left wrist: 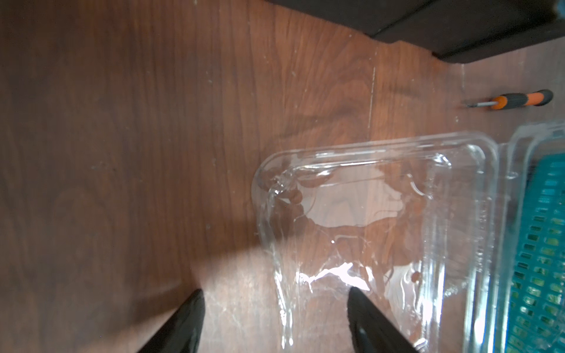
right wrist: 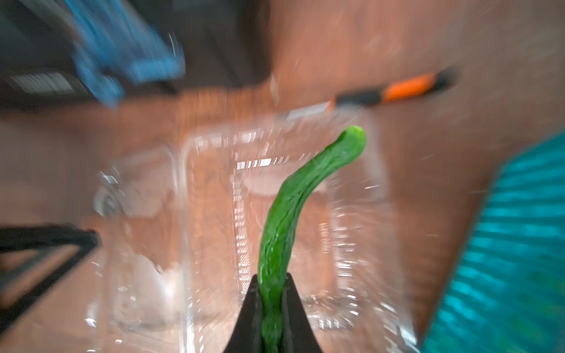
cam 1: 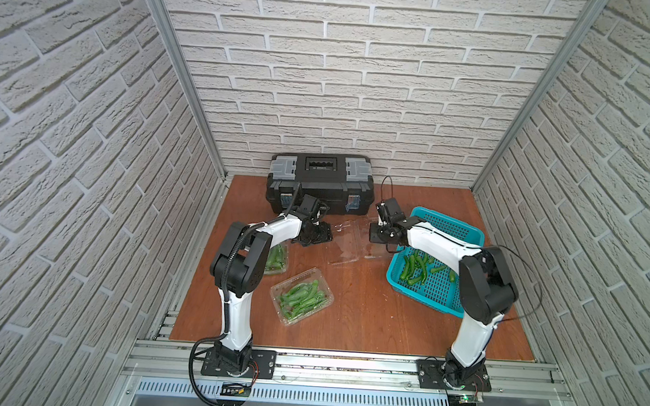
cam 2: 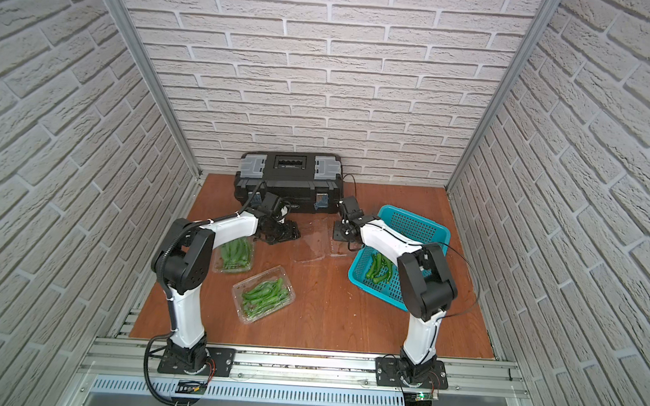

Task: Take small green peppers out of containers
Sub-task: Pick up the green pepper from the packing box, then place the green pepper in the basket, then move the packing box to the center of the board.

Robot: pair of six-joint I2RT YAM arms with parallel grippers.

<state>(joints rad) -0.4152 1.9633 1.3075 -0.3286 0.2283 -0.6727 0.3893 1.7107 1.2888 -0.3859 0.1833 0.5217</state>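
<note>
right hand (right wrist: 272,278) pinches one pepper (right wrist: 286,198), long axis pointing straight ahead | basket (right wrist: 519,229) just beside | left hand (left wrist: 275,292) spread

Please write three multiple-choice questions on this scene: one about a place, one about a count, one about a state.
1. The teal basket stands: A) on the toolbox; B) at the robot's right; C) at the robot's left.
2. Clear containers holding peppers: A) none; B) three; C) two.
3. The right gripper is: A) shut on a pepper; B) open; C) shut on the basket.
Key: B, it lies beside the right arm; C, the open container shows none; A, its jaws pinch the pepper.
</note>
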